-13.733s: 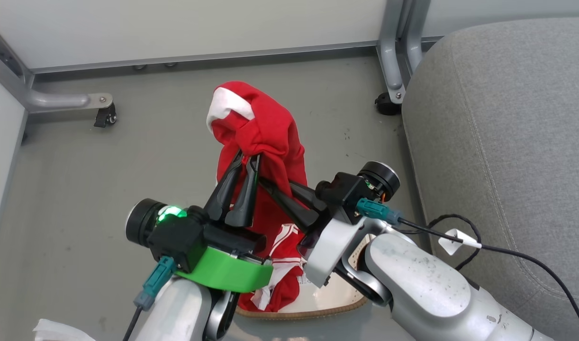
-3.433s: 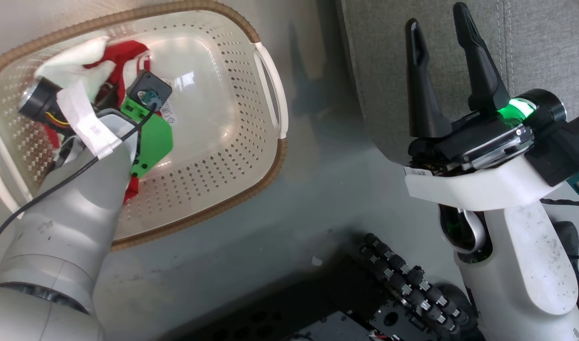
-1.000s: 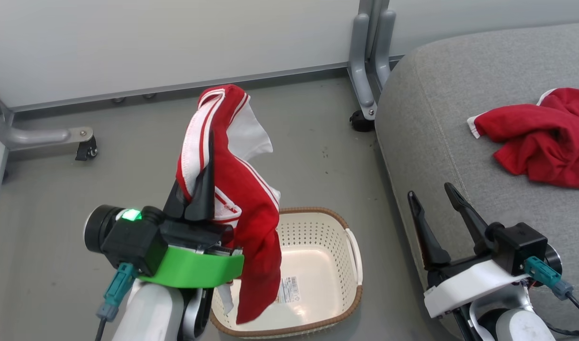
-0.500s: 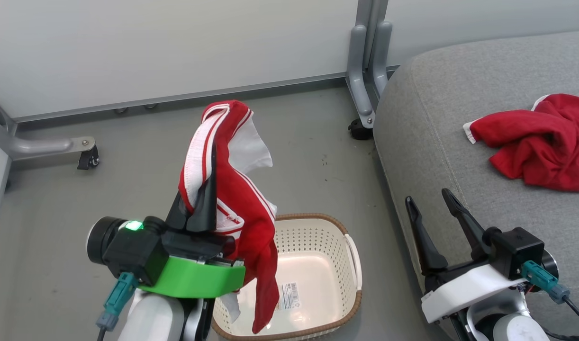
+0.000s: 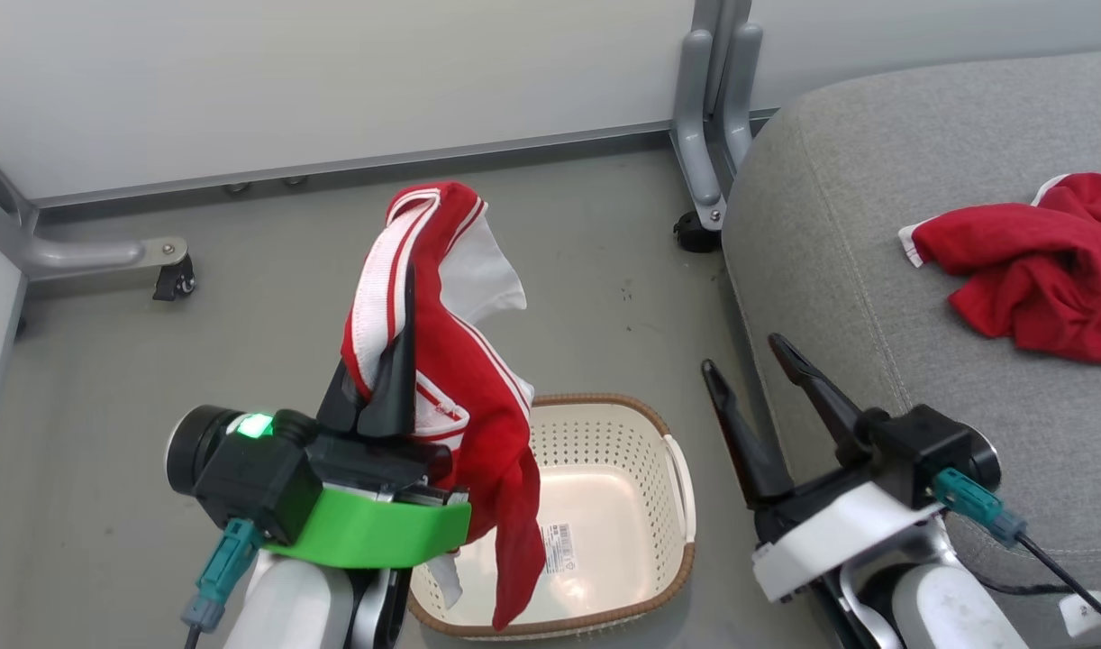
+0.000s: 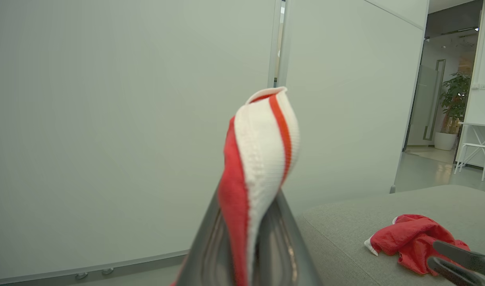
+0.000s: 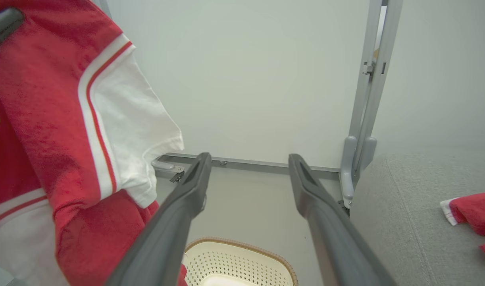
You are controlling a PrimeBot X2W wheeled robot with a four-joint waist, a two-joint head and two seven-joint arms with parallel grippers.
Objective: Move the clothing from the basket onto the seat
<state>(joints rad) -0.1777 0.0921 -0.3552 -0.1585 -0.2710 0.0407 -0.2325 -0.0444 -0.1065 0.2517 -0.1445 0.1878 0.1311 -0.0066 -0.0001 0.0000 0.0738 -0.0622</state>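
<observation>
My left gripper (image 5: 404, 279) is shut on a red garment with white stripe trim (image 5: 460, 379), held up over the cream basket (image 5: 672, 532), its tail hanging into it. The same garment (image 6: 262, 159) rises between the left fingers in the left wrist view and hangs at the left as red and white cloth (image 7: 68, 131) in the right wrist view. My right gripper (image 5: 744, 353) is open and empty at the grey seat's (image 5: 875, 216) left edge, right of the basket. A second red garment (image 5: 1037, 266) lies crumpled on the seat. A paper label (image 5: 561, 547) shows on the basket floor.
A pale partition wall (image 5: 334, 81) runs along the back, with grey metal legs on castors (image 5: 172, 270) at left and a post foot (image 5: 708, 162) by the seat. Grey floor (image 5: 154, 379) surrounds the basket.
My right gripper has swung left, away from the seat's edge toward the basket. The left gripper still holds the garment aloft, its tail still hanging into the basket. The camera shifted slightly.
</observation>
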